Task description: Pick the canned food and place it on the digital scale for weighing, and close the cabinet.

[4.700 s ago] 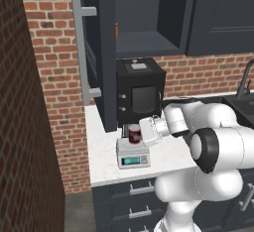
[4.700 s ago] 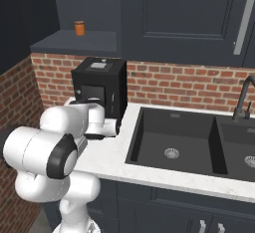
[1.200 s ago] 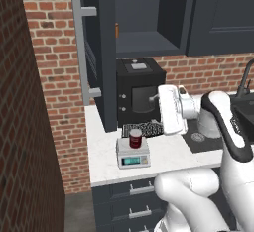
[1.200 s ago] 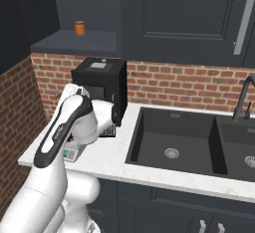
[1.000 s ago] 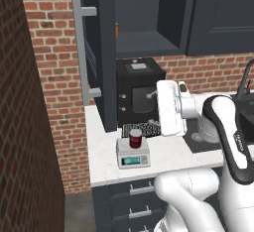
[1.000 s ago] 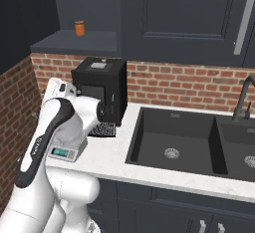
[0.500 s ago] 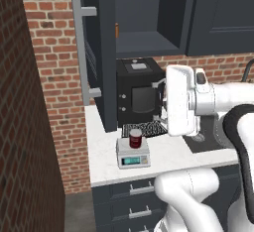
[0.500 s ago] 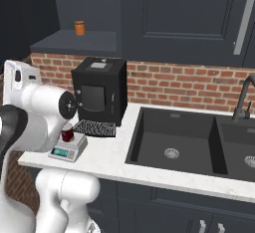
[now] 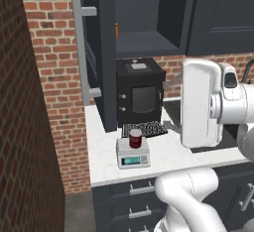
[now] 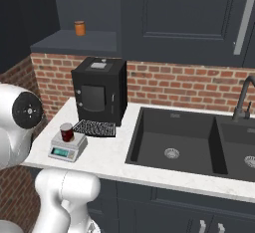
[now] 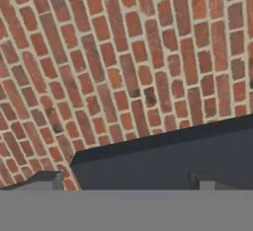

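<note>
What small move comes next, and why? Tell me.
Probably swing the claw toward the open cabinet door to push it shut. The canned food already stands on the digital scale, and the door still juts out over the counter, bar handle outward.

Dark red can [image 9: 135,138] upright on white scale [image 9: 133,155], navy cabinet [image 9: 101,52] door open

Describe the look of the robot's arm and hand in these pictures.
The arm is glossy white, built of thick rounded segments with dark grey joint caps, one a round disc. The hand shows two small dark finger tips. No cables are visible.
</note>
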You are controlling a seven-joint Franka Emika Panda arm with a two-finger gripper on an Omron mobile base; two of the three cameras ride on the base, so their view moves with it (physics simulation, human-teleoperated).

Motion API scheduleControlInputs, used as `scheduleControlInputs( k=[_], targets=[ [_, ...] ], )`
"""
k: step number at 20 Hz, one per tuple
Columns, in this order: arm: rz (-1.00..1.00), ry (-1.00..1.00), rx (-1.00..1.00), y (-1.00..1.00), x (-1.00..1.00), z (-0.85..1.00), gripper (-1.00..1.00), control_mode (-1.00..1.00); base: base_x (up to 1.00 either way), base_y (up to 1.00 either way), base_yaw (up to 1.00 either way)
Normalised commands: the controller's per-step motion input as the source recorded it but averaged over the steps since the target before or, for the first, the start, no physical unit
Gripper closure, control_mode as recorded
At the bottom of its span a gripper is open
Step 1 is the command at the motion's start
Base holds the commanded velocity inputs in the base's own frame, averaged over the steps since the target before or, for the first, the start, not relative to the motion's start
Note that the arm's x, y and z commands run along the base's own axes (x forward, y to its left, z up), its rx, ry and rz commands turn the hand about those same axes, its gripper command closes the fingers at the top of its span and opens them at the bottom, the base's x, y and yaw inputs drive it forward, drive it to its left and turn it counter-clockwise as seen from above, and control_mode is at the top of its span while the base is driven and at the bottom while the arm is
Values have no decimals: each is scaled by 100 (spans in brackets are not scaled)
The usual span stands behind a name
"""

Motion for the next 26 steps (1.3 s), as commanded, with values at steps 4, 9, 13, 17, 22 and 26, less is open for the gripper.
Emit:
scheduleControlInputs(
  k=[4,9,13,17,22,26],
  targets=[
    [0,-7,2,13,-93,0,-100,-100,0,0,0],
    [0,0,3,23,-46,0,-100,-100,0,0,0],
    [-9,0,0,66,18,-6,-100,-100,0,0,0],
    [-15,0,0,38,41,0,-100,-100,0,0,0],
    [-10,0,0,30,8,0,-100,-100,0,0,0],
    [-7,0,0,26,0,0,-100,-100,0,0,0]
  ],
)
